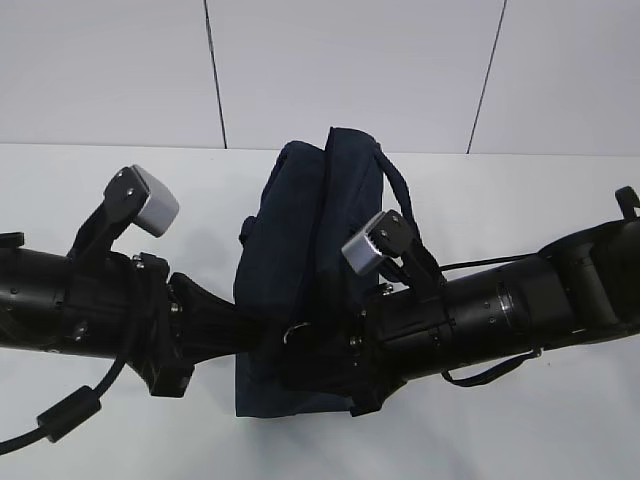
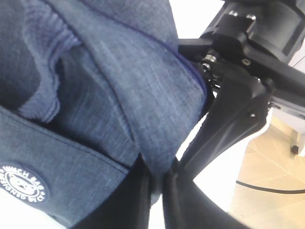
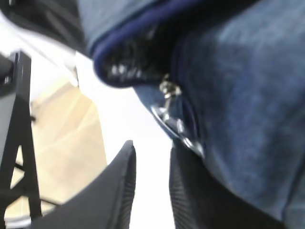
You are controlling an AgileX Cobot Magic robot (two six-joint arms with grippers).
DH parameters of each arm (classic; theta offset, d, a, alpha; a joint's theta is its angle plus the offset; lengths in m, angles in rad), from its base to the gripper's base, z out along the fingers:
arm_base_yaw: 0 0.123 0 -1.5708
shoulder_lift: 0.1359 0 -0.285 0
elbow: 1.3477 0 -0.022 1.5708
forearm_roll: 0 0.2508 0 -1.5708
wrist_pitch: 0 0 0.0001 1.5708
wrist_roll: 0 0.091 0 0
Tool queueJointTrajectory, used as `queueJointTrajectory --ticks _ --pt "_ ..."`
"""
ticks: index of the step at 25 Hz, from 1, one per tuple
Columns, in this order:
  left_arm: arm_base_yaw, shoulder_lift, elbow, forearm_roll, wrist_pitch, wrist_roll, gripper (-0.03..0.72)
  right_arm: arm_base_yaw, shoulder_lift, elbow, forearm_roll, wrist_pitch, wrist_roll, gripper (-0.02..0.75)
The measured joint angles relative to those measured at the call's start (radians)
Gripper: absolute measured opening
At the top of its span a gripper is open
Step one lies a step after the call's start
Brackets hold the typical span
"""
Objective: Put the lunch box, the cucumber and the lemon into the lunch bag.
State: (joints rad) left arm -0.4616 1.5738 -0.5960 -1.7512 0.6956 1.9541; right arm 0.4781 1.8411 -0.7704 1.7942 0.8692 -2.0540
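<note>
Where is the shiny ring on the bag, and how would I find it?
Look at the white table, where a dark blue lunch bag sits between two black arms. Low on its near side hangs a small silver ring pull. It is a shiny metal thing on the cloth.

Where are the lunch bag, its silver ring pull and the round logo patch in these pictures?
lunch bag [image 1: 290, 230]: exterior view, on its dark navy side panel.
silver ring pull [image 3: 177, 128]: right wrist view, on the metal ring below the zipper.
round logo patch [image 2: 23, 183]: left wrist view, on the middle of the white-printed badge.
</note>
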Motion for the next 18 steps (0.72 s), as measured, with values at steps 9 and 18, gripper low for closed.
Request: queueJointTrajectory --ticks 9,18 --pt "0.000 0.000 0.000 0.003 -0.006 0.000 0.014 0.000 -0.012 0.000 -0.099 -0.011 0.054 0.211" --pt "0.000 0.000 0.000 0.003 -0.010 0.000 0.014 0.000 -0.109 0.000 -0.192 -0.047 0.068 0.211"
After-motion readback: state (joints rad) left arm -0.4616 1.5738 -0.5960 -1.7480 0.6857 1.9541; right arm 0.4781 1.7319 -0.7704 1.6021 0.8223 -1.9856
